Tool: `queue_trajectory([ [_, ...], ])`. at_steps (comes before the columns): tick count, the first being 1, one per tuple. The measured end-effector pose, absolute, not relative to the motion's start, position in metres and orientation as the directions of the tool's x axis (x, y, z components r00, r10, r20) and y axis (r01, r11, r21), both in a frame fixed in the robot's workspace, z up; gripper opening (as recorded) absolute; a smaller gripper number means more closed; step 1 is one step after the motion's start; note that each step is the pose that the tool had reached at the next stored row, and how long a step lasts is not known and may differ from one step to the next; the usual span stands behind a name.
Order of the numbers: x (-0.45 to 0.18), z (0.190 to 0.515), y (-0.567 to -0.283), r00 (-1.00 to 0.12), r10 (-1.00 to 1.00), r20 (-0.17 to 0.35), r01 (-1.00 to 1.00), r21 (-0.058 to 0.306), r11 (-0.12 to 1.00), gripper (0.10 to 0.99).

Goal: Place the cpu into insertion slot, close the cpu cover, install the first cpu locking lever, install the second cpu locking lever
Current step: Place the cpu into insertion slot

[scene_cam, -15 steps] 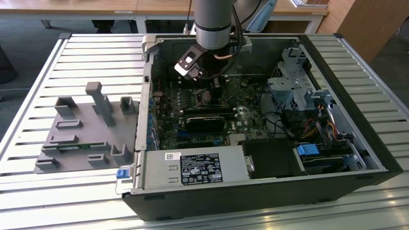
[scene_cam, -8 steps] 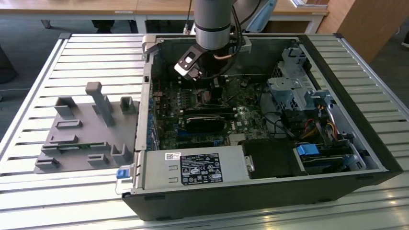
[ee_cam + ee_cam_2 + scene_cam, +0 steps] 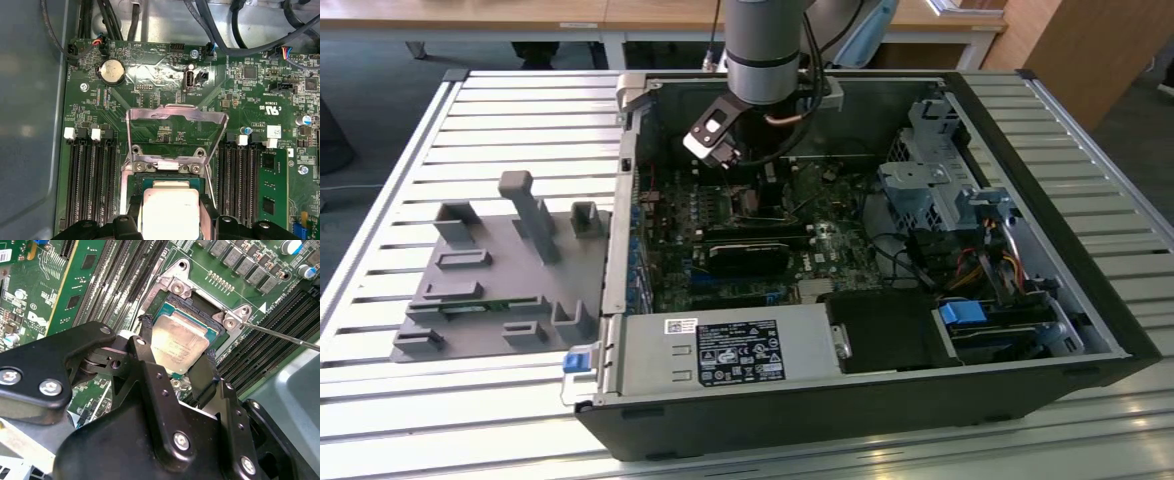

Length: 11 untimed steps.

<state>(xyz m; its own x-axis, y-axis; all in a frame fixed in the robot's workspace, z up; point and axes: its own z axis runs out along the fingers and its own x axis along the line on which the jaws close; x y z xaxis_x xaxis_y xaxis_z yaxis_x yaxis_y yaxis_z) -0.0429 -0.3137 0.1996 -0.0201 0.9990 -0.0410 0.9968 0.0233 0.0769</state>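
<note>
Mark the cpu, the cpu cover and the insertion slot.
cpu (image 3: pixel 179 342): second wrist view, middle of its metal top.
cpu cover (image 3: pixel 175 112): first wrist view, top bar of the raised frame.
insertion slot (image 3: pixel 195 307): second wrist view, dark socket edge.

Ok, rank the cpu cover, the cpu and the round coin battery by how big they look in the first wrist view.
1. the cpu cover, raised open: largest.
2. the cpu: clearly smaller, though partly cut off by the picture's edge.
3. the round coin battery: smallest.
</note>
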Motion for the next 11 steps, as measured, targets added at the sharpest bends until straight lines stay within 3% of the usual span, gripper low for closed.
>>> queue_trajectory([
  [11, -0.0432, 0.1956, -0.3122, -0.020, 0.999, -0.041, 0.997, 0.077, 0.023, 0.537],
])
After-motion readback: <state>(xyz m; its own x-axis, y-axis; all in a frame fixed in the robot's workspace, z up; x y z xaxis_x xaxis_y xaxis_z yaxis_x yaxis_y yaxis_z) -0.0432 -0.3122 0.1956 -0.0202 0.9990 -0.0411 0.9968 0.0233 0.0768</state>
